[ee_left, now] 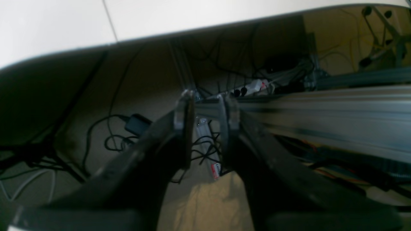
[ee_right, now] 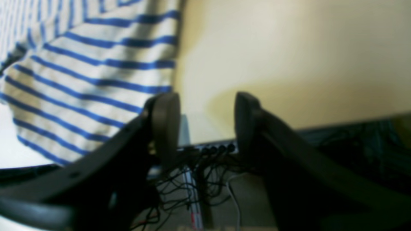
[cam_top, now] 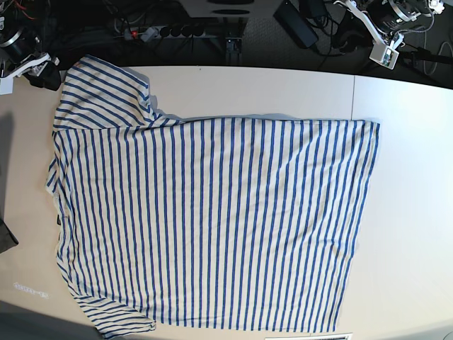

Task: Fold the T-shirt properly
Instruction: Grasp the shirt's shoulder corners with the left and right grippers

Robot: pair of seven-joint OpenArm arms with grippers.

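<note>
Cream, blue-striped cloth of the T-shirt (cam_top: 212, 219) is spread flat across the white table (cam_top: 403, 177), one sleeve laid toward the far corner. Nothing is held by the right gripper (ee_right: 205, 118), its fingers spread; the left gripper (ee_left: 207, 112) is likewise parted and empty, beyond the table edge.

cream-white t-shirt (cam_top: 212, 219) with thin blue stripes all over, on a white table (cam_top: 417, 212); black grippers.
</note>
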